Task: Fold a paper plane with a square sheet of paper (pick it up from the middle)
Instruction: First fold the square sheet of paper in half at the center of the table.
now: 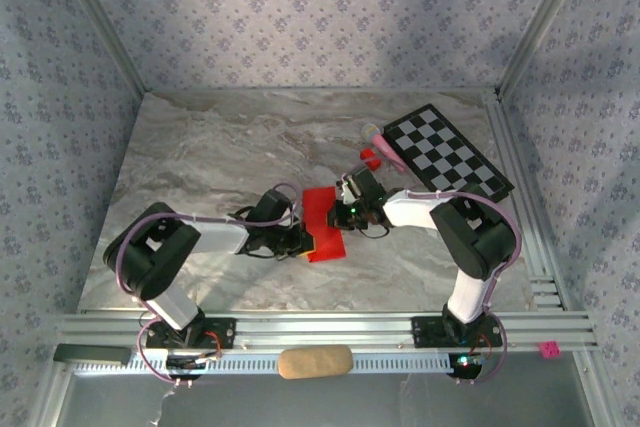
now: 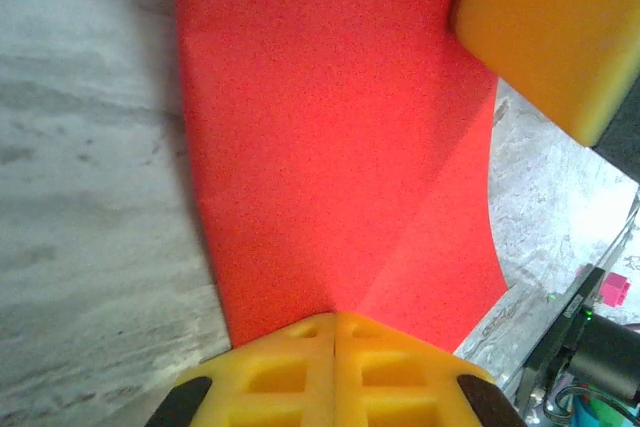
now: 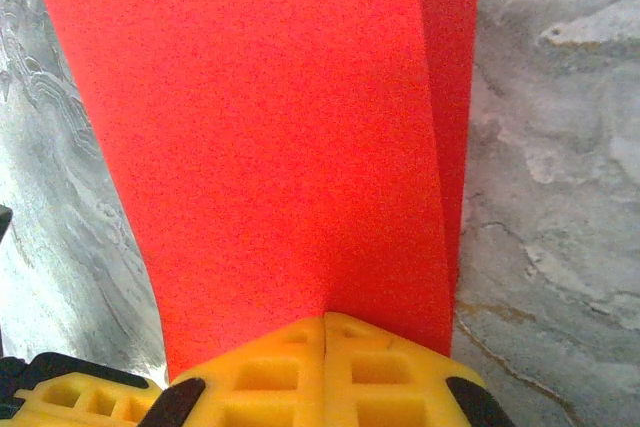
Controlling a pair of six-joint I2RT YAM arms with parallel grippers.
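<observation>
The black-and-white left arm [image 1: 165, 252] reaches right over the grey marbled tabletop [image 1: 200, 147] to the middle. We see its yellow left fingers [image 2: 325, 347] shut tight together, tips down on the thin bright red sheet of paper [image 1: 325, 232]. Pinching or just pressing, we can't tell. The paper lies mid-tabletop between the two arms, folded to a narrow oblong, a bit tilted. In the left wrist view a crease runs from the fingertips up to the right, with a flap lying right of it. A tan rounded pad [image 1: 315, 362] sits on the near rail, around the middle. The yellow right fingers [image 3: 318, 352] are also closed together, tips on the paper from its right side. In the right wrist view a second red layer shows as a strip along the right edge. The white-and-black right arm [image 1: 470, 237] comes in from the right. A small red block [image 1: 370, 158] sits beyond the paper, apart from it. At far right a black-and-white checkered board [image 1: 447, 152] lies flat, angled.
</observation>
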